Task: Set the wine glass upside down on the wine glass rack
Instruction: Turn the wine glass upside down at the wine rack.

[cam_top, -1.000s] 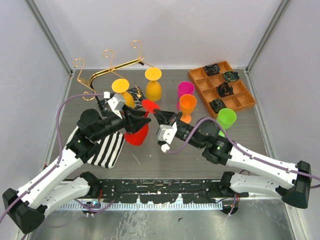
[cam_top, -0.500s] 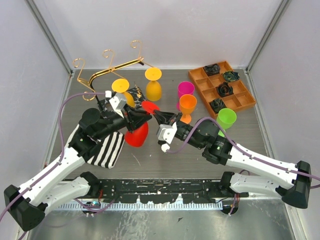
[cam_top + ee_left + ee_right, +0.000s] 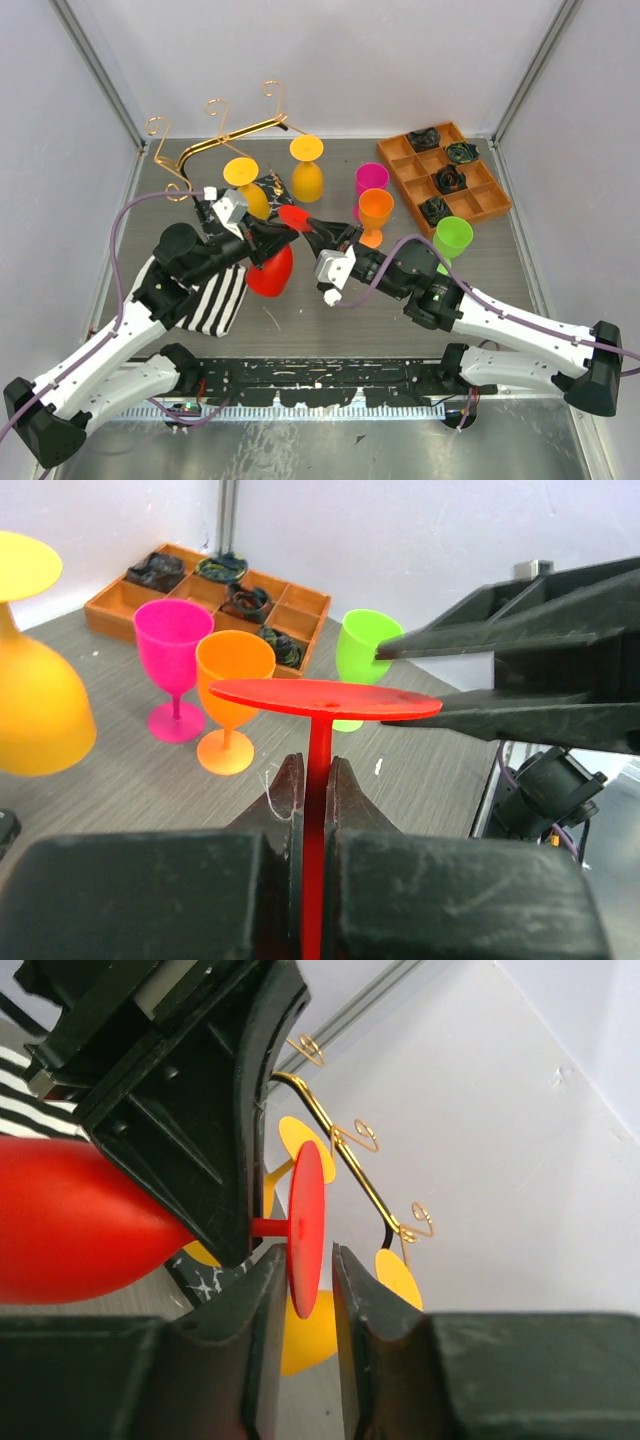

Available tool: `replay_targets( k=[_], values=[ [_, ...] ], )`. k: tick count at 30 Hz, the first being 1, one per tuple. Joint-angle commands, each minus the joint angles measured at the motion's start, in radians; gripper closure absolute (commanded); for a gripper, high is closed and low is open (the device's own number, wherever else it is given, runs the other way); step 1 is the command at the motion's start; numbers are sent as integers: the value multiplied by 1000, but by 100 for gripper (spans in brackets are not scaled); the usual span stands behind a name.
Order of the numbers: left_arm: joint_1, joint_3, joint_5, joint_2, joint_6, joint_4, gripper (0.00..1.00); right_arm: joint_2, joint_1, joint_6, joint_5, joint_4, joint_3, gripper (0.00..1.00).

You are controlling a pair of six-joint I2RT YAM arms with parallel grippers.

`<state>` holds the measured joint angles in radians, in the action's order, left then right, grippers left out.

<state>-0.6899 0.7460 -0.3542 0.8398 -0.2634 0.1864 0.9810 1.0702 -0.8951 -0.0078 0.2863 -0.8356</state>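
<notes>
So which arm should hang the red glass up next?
Left. The left gripper is shut on the red glass stem, and the gold rack stands on its side. The right gripper only straddles the foot, jaws apart.

Left tool [image 3: 314,780] closed, right tool [image 3: 306,1260] ajar

Bright, even light; soft shadows
</notes>
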Motion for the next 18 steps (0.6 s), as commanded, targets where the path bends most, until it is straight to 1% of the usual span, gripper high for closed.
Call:
replay_targets(
  k=[1, 2, 6, 9, 12, 15, 18],
  values=[
    [3, -44, 98, -45, 5, -45, 100, -35, 2, 29, 7, 133, -23, 63],
    [3, -51, 114, -56, 5, -53, 100, -37, 2, 31, 8, 133, -19, 59],
    [4, -86, 197, -116, -10, -101, 100, -43, 2, 26, 12, 114, -3, 50],
    [3, -90, 257, -154, -13, -171, 100, -51, 2, 26, 24, 108, 13, 46],
    [3, -89, 330, -209, -19, -253, 100, -67, 2, 53, 45, 100, 35, 44],
    [3, -90, 394, -280, -43, -341, 100, -85, 2, 124, 73, 88, 54, 43],
    [3, -98, 420, -350, -58, -371, 100, -85, 2, 285, 144, 67, 44, 43]
  ],
)
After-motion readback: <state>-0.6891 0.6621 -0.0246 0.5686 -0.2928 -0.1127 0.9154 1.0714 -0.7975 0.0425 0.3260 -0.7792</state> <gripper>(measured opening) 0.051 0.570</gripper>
